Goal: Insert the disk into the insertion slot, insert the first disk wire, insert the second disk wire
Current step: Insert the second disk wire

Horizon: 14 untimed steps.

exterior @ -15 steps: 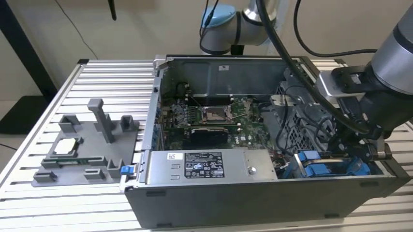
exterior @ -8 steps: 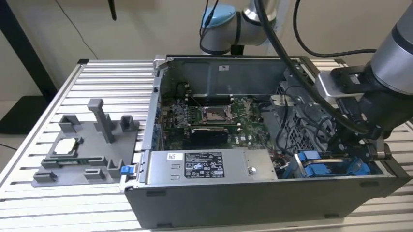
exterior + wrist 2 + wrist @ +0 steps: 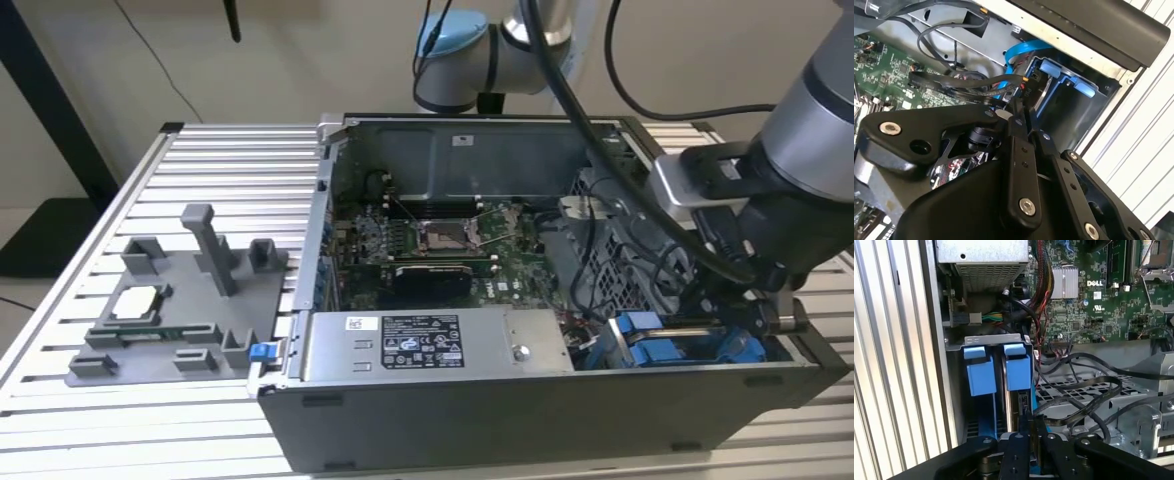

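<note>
The black end effector [image 3: 1026,432], fingers clenched together on a thin black wire, sits directly over the upright silver-grey disk in its blue plastic carrier [image 3: 1018,371], already seated in the blue-railed insertion slot [image 3: 980,371].

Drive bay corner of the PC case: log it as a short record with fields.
gripper: at the back edge of the disk, fingers close together around a black cable end
disk: seated upright in the slot, blue carrier tab at its end
slot: blue-railed bay at the case corner, in the exterior view's lower right
cables: flat black loops lying beside the bay over perforated metal
motherboard: exposed, CPU socket open
fixture: grey, outside the case on the exterior view's left
</note>
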Available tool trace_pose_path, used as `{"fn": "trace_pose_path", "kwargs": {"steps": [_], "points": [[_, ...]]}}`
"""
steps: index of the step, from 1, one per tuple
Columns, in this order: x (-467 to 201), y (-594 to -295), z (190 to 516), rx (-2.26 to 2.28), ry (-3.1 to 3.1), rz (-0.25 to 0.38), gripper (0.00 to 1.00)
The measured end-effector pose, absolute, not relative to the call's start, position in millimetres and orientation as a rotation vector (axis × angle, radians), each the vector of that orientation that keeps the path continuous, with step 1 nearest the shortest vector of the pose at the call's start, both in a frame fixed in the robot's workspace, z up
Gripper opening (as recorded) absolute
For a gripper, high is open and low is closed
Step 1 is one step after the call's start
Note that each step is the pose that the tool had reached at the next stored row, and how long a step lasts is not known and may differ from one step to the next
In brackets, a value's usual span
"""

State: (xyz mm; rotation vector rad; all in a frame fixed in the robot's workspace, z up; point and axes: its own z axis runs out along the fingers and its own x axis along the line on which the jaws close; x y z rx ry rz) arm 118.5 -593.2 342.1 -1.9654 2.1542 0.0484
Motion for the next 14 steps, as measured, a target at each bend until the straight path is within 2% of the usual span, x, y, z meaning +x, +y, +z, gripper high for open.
{"fn": "trace_pose_path", "kwargs": {"steps": [14], "points": [[117.5, -593.3, 334.4, -1.965, 2.154, 0.047, 0.0]]}}
